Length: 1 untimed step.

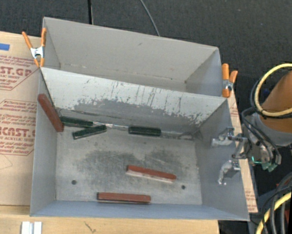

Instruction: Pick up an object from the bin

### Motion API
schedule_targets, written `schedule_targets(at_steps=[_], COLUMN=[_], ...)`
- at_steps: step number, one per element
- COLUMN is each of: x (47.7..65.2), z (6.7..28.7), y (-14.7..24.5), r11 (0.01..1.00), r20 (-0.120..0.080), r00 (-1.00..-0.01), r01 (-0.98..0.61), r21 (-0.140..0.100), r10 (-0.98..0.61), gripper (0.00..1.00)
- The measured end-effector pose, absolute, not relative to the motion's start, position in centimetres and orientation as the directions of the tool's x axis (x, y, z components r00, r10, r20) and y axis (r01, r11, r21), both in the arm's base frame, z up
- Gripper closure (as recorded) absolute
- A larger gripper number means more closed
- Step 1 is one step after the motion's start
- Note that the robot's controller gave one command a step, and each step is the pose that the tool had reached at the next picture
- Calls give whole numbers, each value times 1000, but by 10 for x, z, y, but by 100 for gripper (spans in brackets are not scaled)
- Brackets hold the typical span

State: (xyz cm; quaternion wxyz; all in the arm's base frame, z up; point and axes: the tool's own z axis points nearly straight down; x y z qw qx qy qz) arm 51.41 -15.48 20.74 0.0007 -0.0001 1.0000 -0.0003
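Brown bar leans on the bin's left wall. Beside it are dark green pieces, then a green stick along the far wall. By the near wall lies a brown stick. In the centre, a red-brown stick lies nearest the gripper, which hovers over the right wall, fingers spread, empty.

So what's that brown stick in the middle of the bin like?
The brown stick is long, thin and straight, reddish brown on top with a pale strip along its near edge; maybe wood or plastic. It lies flat on the bin floor, its right end slightly nearer the front. Nothing touches it; another brown stick lies apart, closer to the front wall.
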Motion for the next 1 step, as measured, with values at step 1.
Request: schedule_targets(at_steps=[1], x=[505], z=[153], y=[-128], r11=[996], r20=[-5], r00=[-996], r01=[-86], r21=[-2], r10=[-86], gripper=[0])
